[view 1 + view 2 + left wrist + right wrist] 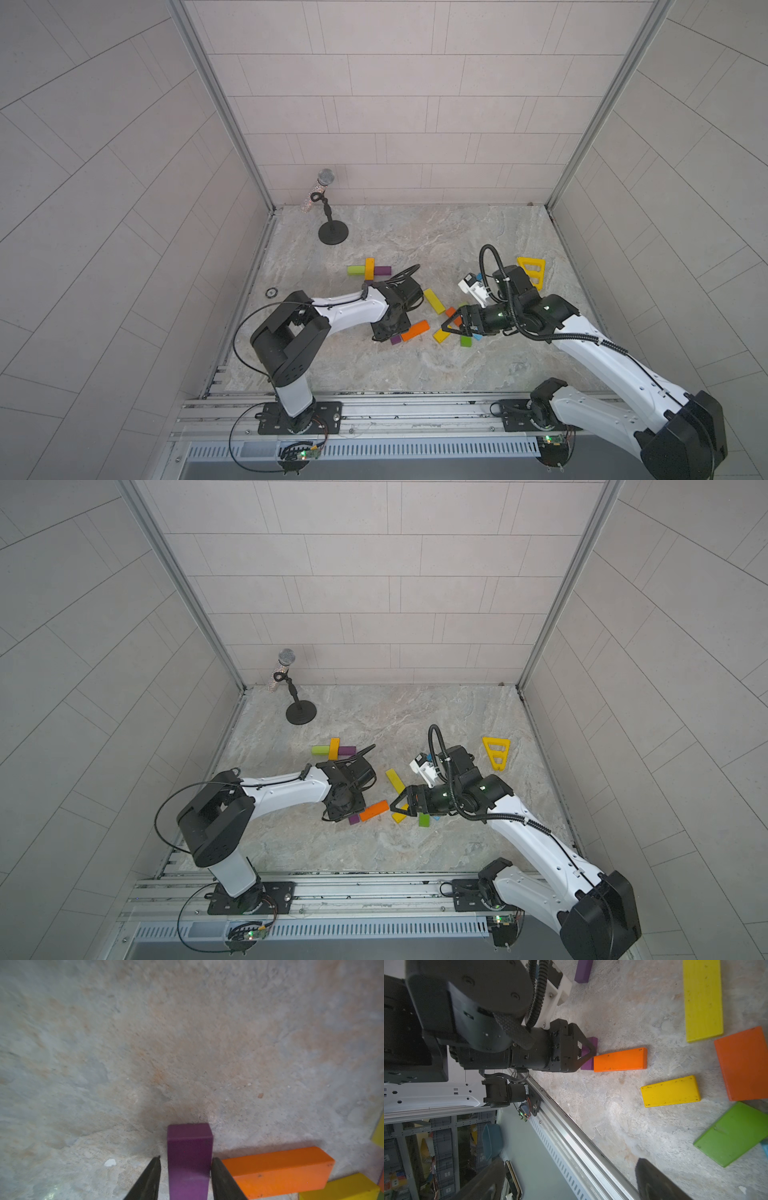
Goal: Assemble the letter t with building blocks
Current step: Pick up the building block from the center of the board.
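We show the left pincer (185, 1160) straddling the purple block (190, 1142) on the bench (187, 1043), beside the orange block (276, 1169), not yet clamped; the right pincer (451, 322) gapes empty. We judge the purple block light, rigid and smooth: grip its long sides.

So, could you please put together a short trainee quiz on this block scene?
1. True or false: the left gripper straddles a purple block.
2. Which lies directly beside that purple block? A a lime green block, B an orange block, C a light blue block.
3. What is the right gripper holding?
Key: 1 true; 2 B; 3 nothing, its jaws stand wide open.
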